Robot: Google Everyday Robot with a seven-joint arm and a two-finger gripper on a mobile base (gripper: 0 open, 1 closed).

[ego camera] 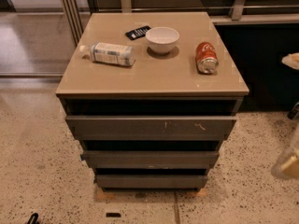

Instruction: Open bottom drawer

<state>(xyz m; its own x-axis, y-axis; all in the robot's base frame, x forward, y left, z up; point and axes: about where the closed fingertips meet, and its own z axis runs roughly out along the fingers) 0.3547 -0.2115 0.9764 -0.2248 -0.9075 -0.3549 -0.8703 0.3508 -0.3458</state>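
A tan-topped cabinet stands on the speckled floor with three grey drawers stacked in its front. The bottom drawer is the lowest and narrowest front, just above the floor, and sits flush under the middle drawer. No drawer juts out. My gripper shows only as a pale blurred shape at the right edge, level with the middle drawer and well apart from the cabinet. Another pale arm part is above it.
On the cabinet top lie a plastic bottle on its side, a white bowl, a black remote and a tipped red can. A glass partition is at the left and a dark counter at the right.
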